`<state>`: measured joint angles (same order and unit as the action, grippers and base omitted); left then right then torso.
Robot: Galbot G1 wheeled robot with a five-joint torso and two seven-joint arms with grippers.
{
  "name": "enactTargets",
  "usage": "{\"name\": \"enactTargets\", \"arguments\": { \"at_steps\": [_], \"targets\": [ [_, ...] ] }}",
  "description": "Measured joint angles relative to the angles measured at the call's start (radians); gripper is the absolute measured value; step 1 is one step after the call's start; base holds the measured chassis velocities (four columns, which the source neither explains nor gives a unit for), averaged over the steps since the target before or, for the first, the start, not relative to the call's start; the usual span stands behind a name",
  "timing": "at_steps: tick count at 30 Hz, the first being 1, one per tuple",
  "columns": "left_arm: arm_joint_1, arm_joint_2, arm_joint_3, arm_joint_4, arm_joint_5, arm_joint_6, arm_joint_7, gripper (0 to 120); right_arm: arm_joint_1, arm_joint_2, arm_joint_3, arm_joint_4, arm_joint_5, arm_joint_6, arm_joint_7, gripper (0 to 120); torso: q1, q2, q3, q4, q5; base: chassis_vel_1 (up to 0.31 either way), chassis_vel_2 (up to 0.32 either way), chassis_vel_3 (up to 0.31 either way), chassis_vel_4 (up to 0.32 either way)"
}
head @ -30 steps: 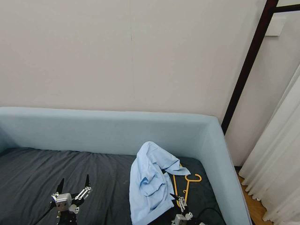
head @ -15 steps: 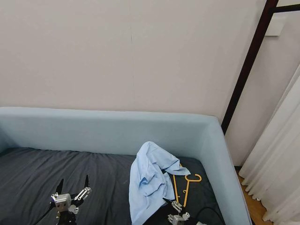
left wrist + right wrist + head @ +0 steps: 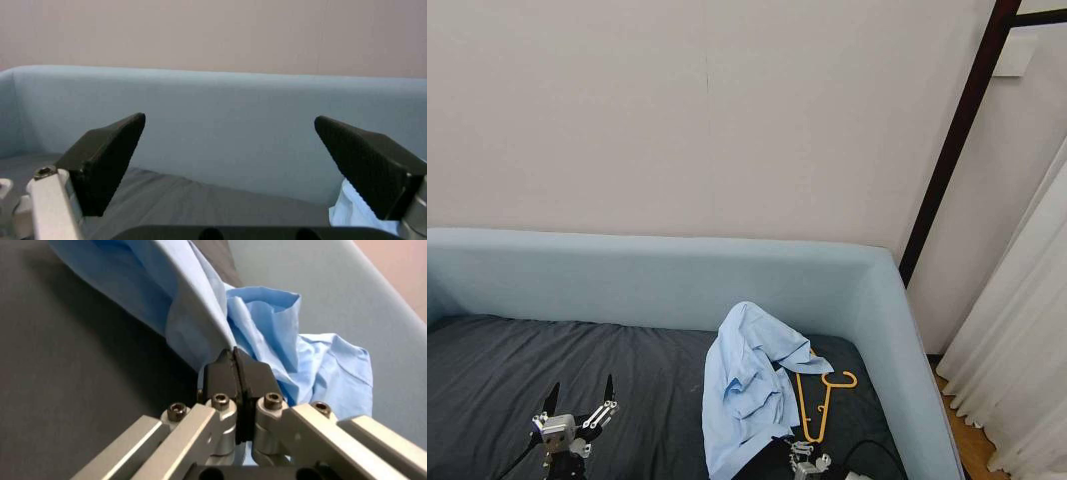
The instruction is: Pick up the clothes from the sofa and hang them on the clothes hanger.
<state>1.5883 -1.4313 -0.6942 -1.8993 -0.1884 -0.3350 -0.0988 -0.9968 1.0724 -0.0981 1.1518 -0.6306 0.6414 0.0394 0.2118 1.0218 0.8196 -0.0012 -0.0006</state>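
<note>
A light blue shirt point(image 3: 747, 385) lies crumpled on the dark seat of the sofa point(image 3: 507, 370), near its right end. An orange hanger point(image 3: 822, 400) lies flat beside it, partly under the cloth. My right gripper point(image 3: 799, 452) is low at the shirt's near edge; in the right wrist view the gripper point(image 3: 234, 352) is shut, pinching a fold of the shirt point(image 3: 267, 325). My left gripper point(image 3: 579, 395) hovers open over the bare seat, well left of the shirt. In the left wrist view the gripper point(image 3: 228, 120) faces the backrest, with a corner of the shirt point(image 3: 347, 210) beside it.
The pale blue backrest point(image 3: 627, 280) and right armrest point(image 3: 897, 360) wall in the seat. A dark upright pole point(image 3: 957, 130) leans at the right against the wall, with white curtains point(image 3: 1027, 350) beyond it.
My right gripper has drawn back toward the near edge, away from the hanger, and the shirt's lower hem has shifted slightly with it. The left gripper has sunk a little.
</note>
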Motion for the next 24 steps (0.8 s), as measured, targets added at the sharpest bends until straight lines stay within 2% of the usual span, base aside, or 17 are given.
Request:
{"name": "enactTargets", "arguments": {
  "at_steps": [2,5,6,9,10,11,12,13,14,15,17,20,22,24],
  "targets": [
    [-0.003,0.003,0.001,0.003,-0.002,0.0,0.0,100,-0.001,-0.011,0.0,0.021,0.089,0.005,-0.035,0,0.0,0.0,0.0,0.0,0.0,0.0,0.0,0.0,0.0],
    [-0.007,0.01,0.002,0.004,-0.016,0.001,0.0,100,0.007,-0.058,-0.043,0.136,0.455,-0.039,-0.176,0,0.0,0.0,0.0,-0.0001,0.0002,0.0,0.0,0.0,0.0],
    [-0.007,0.01,0.002,0.004,-0.016,0.001,0.0,100,0.007,-0.058,-0.043,0.136,0.455,-0.039,-0.176,0,0.0,0.0,0.0,-0.0001,0.0002,0.0,0.0,0.0,0.0],
    [-0.014,0.015,0.004,0.004,-0.022,0.003,0.0,100,0.043,-0.11,-0.087,0.315,0.816,-0.153,-0.245,0,0.0,0.0,0.0,-0.0001,0.0,0.0,0.0,0.0,0.0],
    [-0.016,0.015,0.005,0.004,-0.023,0.004,0.0,100,0.071,-0.121,-0.097,0.385,0.958,-0.199,-0.248,0,0.0,0.0,0.0,0.0001,0.0,0.0,0.0,0.0,0.0],
    [-0.016,0.015,0.005,0.004,-0.023,0.004,0.0,100,0.071,-0.121,-0.097,0.385,0.958,-0.199,-0.248,0,0.0,0.0,0.0,0.0001,0.0,0.0,0.0,0.0,0.0],
    [-0.017,0.015,0.008,0.004,-0.023,0.004,0.0,100,0.103,-0.127,-0.103,0.443,1.075,-0.237,-0.24,0,0.0,0.0,0.0,0.0,-0.0001,0.0,0.0,0.0,0.0],
    [-0.017,0.015,0.008,0.004,-0.023,0.004,0.0,100,0.103,-0.127,-0.103,0.443,1.075,-0.237,-0.24,0,0.0,0.0,0.0,0.0,-0.0001,0.0,0.0,0.0,0.0],
    [-0.018,0.015,0.011,0.003,-0.023,0.005,0.0,100,0.174,-0.126,-0.111,0.537,1.24,-0.293,-0.213,0,0.0,0.0,0.0,0.0002,-0.0001,0.0,0.0,0.0,0.0],
    [-0.018,0.016,0.012,0.003,-0.023,0.005,0.001,100,0.219,-0.124,-0.115,0.577,1.323,-0.314,-0.197,0,0.0,0.0,0.0,0.0005,-0.0003,0.0,0.0,0.0,0.0],
    [-0.018,0.017,0.012,0.003,-0.023,0.005,0.0,100,0.249,-0.123,-0.118,0.598,1.374,-0.325,-0.187,0,0.0,0.0,0.0,0.0003,-0.0001,0.0,0.0,0.0,0.0],
    [-0.015,0.024,0.004,-0.004,-0.031,0.005,0.0,100,0.392,-0.111,-0.122,0.641,1.543,-0.351,-0.135,0,0.0,0.0,0.0,0.0001,-0.0003,0.0,0.0,0.0,0.0],
    [-0.012,0.026,0.001,-0.006,-0.035,0.004,0.0,100,0.428,-0.107,-0.122,0.637,1.565,-0.354,-0.124,0,0.0,0.0,0.0,0.0001,-0.0001,0.0,0.0,0.0,0.0],
    [-0.007,0.027,-0.001,-0.013,-0.038,0.004,0.001,100,0.54,-0.092,-0.127,0.603,1.609,-0.358,-0.094,0,0.0,0.0,0.0,-0.0001,0.0001,0.0,0.0,0.0,0.0]
  ]
}}
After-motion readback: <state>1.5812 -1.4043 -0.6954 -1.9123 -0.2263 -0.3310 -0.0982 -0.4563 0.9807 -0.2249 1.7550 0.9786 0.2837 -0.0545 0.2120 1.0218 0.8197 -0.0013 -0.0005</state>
